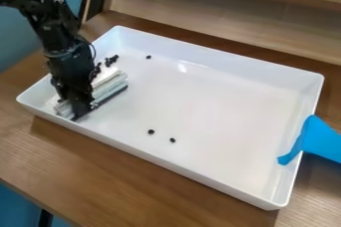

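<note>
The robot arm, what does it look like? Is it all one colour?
Nearly! The arm is black and knobbly, made of chunky, shiny joined parts, with small pale patches near the top that may be marks or just shine. A thin dark cable loops beside it. The gripper is black too.

No text, label or brand can be read — none at all. Numbers and signs are likewise not legible anywhere.
</note>
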Controlling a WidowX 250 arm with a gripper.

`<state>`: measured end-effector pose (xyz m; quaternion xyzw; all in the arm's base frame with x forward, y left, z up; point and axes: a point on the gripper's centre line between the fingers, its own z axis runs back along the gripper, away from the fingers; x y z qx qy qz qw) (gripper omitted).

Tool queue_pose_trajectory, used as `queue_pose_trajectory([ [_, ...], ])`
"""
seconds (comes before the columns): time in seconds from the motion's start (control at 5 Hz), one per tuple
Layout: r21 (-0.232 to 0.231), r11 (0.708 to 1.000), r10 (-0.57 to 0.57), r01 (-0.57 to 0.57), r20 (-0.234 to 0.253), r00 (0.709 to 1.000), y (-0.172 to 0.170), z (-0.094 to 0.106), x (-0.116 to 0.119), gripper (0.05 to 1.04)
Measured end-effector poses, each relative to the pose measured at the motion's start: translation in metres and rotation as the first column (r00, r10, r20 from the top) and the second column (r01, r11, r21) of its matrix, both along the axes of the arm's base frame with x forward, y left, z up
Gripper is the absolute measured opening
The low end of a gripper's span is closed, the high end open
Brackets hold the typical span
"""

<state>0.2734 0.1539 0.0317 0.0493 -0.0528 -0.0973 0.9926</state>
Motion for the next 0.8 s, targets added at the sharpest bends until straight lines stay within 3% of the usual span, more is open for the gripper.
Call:
queue_pose_trajectory([
  [0.4, -0.002, 1.0, -0.019, 0.019, -0.012, 1.0, 0.001, 0.003, 0.0, 0.389],
  [0.8, 0.014, 0.999, 0.049, -0.049, -0.002, 0.999, 0.022, 0.011, 0.0, 0.389],
])
